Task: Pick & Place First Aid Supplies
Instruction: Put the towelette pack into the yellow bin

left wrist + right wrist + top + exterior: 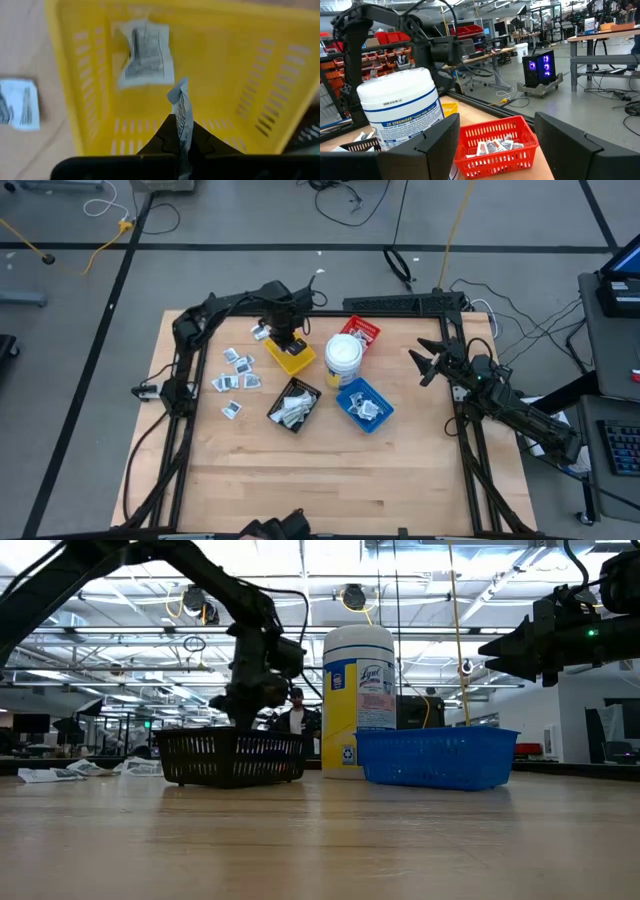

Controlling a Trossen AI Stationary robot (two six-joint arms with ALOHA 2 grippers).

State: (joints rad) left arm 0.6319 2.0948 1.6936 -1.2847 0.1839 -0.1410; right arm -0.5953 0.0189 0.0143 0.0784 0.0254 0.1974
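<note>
Left claw [181, 145] is clenched on one first aid packet [182, 107], a pale printed strip pinched edge-on, and hangs directly over the yellow tray [291, 357] toward the tabletop's far edge. Right claw [428, 363] stands released and holds nothing, waiting near the right edge.

Step in hand, as judged: delivery of the held packet into the yellow tray. To do it well, the left claw should let go only while centred over the tray floor, clear of the slotted walls, and low enough that the light strip does not flutter out. It should lift straight up afterwards so the packet does not cling to a finger.

Count:
- Trays: four, namely yellow, red tray [361, 332], blue tray [347, 402], black tray [279, 408].
- Round white tub [343, 354]: one, among the trays.
- Packet lying in the yellow tray [145, 54]: one visible, plus the one gripped.
- Loose packets [237, 370] on the tabletop, toward the left edge: roughly eight.
- Contents of red, blue and black trays: several each, too small to count.
</note>
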